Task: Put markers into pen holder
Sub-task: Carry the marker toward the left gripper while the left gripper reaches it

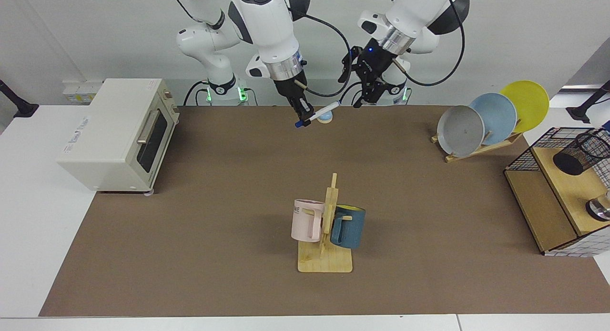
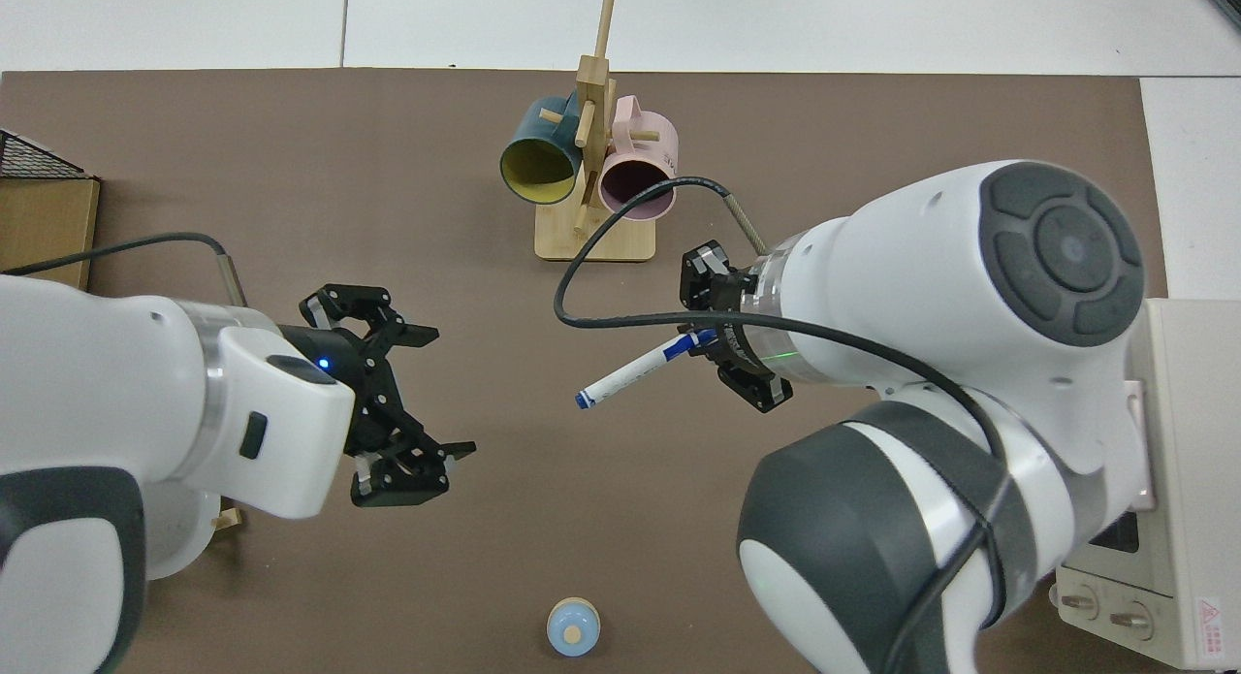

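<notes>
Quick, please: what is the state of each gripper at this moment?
Left gripper: open, holding nothing, raised near the marker's free end.
Right gripper: closed on the marker, above the table.

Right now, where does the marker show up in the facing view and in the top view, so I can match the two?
Facing view: the marker hangs tilted above the mat's far edge, near centre, gripped at its lower end by the right pincer.
Top view: the marker lies right of centre, its free end toward the open left pincer.
Shared landmark: the small blue round thing, just behind the marker in the facing view, at the top view's bottom edge.
</notes>
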